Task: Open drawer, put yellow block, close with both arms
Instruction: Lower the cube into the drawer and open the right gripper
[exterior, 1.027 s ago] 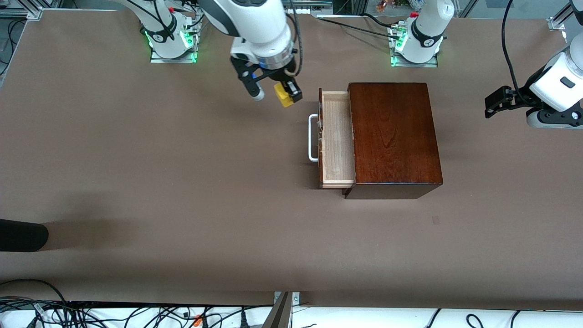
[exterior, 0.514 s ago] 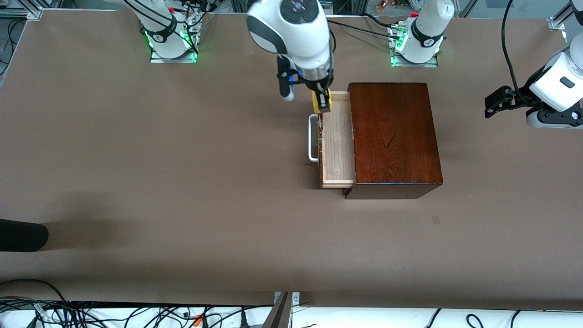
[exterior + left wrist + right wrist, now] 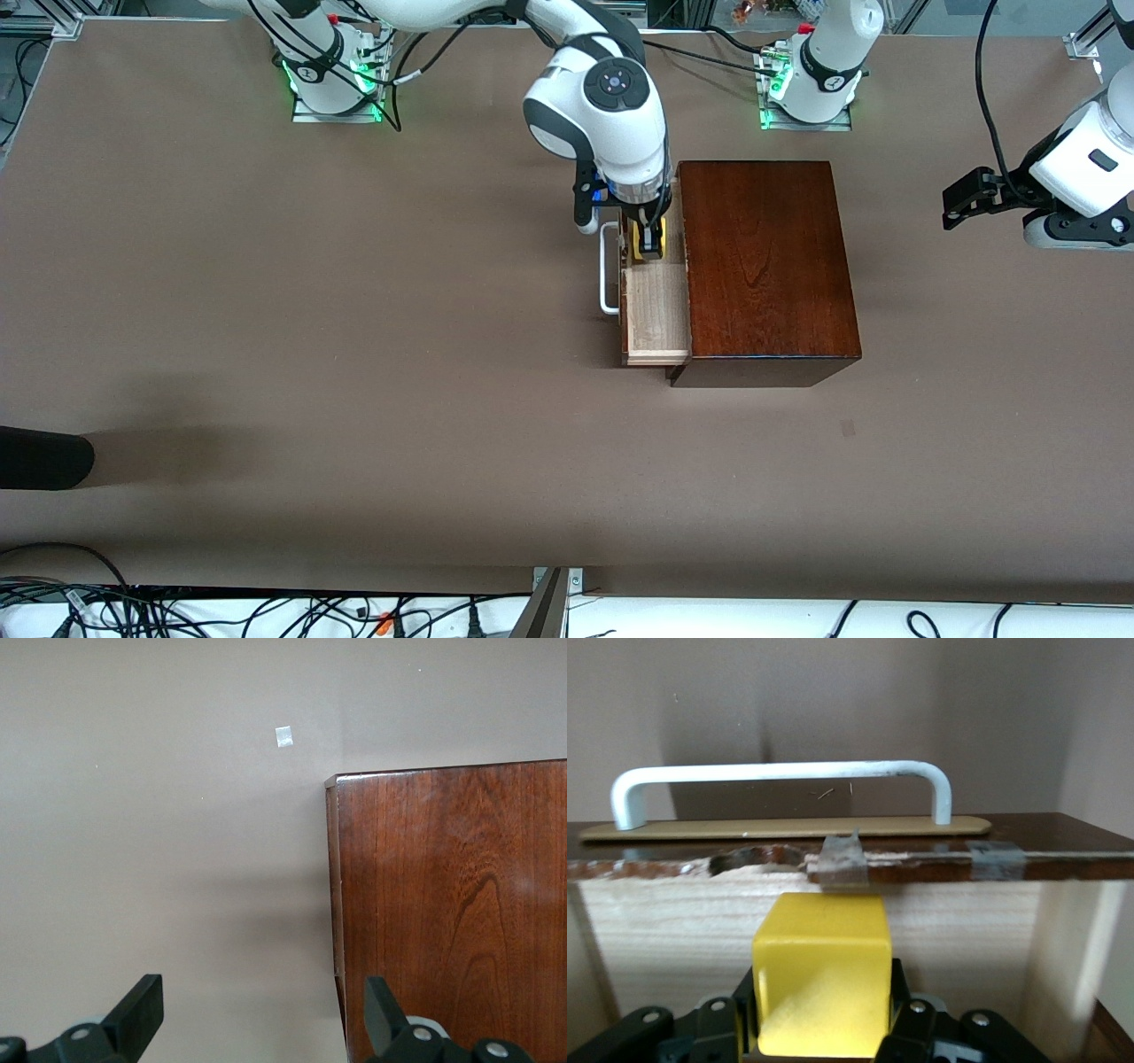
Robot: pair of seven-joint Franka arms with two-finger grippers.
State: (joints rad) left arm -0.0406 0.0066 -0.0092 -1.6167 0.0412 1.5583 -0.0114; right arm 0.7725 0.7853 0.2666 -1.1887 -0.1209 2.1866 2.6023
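Yellow block (image 3: 821, 973), a plain bright cube, sits clamped in the right pincer (image 3: 649, 244) over the pulled-out pale drawer (image 3: 657, 310) of the reddish-brown box (image 3: 766, 266), whose taped, chipped front edge only the right wrist view shows, while the left pincer (image 3: 961, 206) waits spread wide and holding nothing over the table (image 3: 354, 354).

right claw (image 3: 648, 241) clamped, left claw (image 3: 257, 1028) spread
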